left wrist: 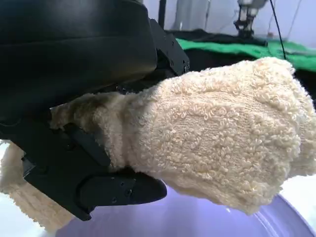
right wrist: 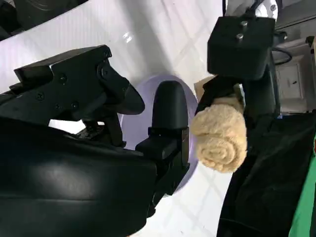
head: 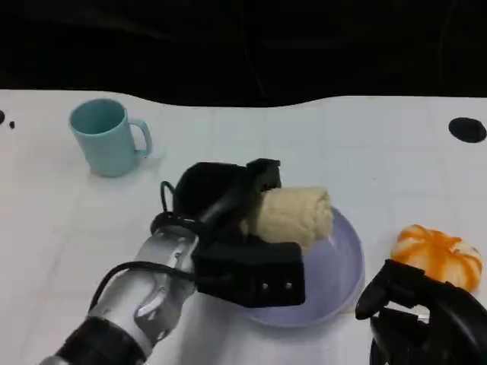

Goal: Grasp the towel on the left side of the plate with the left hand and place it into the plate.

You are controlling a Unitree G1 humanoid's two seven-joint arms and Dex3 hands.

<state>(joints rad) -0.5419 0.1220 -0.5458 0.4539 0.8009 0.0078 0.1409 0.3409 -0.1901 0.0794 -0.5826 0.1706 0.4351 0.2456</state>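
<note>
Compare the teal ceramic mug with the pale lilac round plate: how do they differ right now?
The teal ceramic mug stands tall with a handle; the pale lilac round plate lies low and shallow. The mug stands far left, away from both hands; the plate lies under the left hand, which holds the rolled cream towel above it. Both rest on the white table.

a: so what kind of place is this? not a real kitchen imo

b: nah, looks like a lab or test room. the white table (head: pixel 319 144) is the giveaway: plain white gridded top, black marker dots near its edges, black backdrop right behind it.

a: and beyond the table there's green cloth (left wrist: pixel 276 49) over something, metal stands and loose cables (left wrist: pixel 276 24).

b: yep, plus a pale wall box (right wrist: pixel 294 79) off past the table's edge.
</note>
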